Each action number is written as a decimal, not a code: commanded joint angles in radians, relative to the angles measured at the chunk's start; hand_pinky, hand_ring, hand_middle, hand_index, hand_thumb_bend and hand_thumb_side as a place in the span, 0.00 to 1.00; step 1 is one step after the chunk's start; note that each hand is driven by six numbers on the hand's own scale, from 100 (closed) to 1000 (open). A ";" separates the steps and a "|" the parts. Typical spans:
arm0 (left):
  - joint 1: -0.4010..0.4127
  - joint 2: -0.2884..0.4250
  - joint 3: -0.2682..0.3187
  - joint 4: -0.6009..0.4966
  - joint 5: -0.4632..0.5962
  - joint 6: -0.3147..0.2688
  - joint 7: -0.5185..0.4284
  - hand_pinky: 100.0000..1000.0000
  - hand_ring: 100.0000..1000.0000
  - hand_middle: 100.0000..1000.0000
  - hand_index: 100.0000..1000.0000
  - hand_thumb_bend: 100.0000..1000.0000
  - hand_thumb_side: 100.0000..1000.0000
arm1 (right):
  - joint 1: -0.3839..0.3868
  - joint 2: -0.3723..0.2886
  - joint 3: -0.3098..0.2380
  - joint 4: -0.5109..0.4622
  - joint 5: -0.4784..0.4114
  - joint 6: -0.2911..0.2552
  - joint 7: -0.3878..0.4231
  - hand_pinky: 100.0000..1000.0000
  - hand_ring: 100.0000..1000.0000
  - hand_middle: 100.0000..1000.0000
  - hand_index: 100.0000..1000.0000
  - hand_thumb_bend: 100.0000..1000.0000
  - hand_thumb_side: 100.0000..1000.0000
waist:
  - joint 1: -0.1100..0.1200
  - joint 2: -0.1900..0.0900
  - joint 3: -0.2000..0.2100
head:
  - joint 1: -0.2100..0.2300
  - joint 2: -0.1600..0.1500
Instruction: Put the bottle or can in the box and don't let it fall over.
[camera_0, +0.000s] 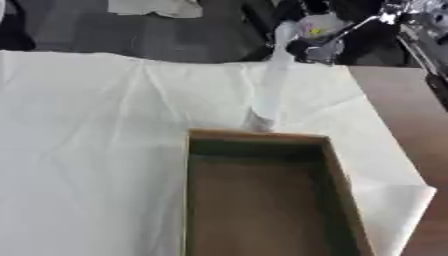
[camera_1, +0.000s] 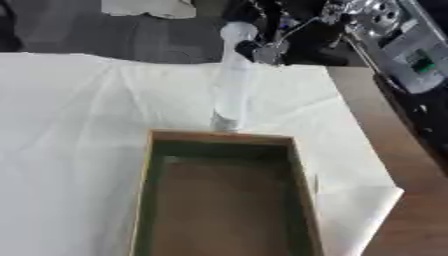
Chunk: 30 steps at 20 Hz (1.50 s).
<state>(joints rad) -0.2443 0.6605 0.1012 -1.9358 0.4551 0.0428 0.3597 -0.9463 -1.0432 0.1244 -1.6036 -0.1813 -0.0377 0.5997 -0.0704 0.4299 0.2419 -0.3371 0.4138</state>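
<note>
Nearest the camera sits the box (camera_1: 223, 200), a long brown open-topped container with wooden walls and a darker lining, its long axis running away from the viewer. Nothing lies inside; only its bare floor shows. It rests on a creased white cloth (camera_0: 87, 150) that covers most of the bench (camera_0: 411, 125), whose brown surface shows along the right side, where the cloth's corner folds over.

Just beyond the box's far wall is the bottle (camera_1: 233, 80), a tall, slim, pale clear one. It is outside the box, its base just above or on the cloth close to the rim. Its long axis is near upright, the top leaning slightly away and to the right.

At the bottle's top, the right hand (camera_1: 267, 47) comes in from the upper right, its fingers curled around the upper end.
</note>
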 joint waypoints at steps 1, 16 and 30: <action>-0.004 0.021 0.007 -0.018 0.004 -0.002 -0.004 0.77 0.83 0.79 0.82 0.17 1.00 | -0.007 -0.038 -0.014 -0.020 -0.006 0.001 0.002 0.78 0.72 0.60 0.72 0.14 0.02 | 0.005 -0.030 0.000 | -0.005 -0.016; -0.003 0.017 0.007 -0.019 0.009 -0.003 -0.008 0.77 0.83 0.79 0.82 0.18 1.00 | -0.006 -0.037 -0.011 -0.032 -0.019 0.003 0.001 0.78 0.72 0.59 0.72 0.12 0.00 | 0.001 -0.030 0.000 | -0.010 -0.021; -0.004 0.015 0.006 -0.018 0.013 -0.004 -0.014 0.78 0.83 0.79 0.81 0.18 1.00 | -0.002 -0.038 -0.013 -0.018 -0.037 0.034 -0.005 0.75 0.64 0.52 0.66 0.08 0.00 | 0.000 -0.024 0.002 | -0.018 -0.029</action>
<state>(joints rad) -0.2443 0.6598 0.1012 -1.9361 0.4647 0.0397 0.3483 -0.9392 -1.0433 0.1248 -1.6184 -0.2076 -0.0090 0.5974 -0.0740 0.4296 0.2426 -0.3512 0.4003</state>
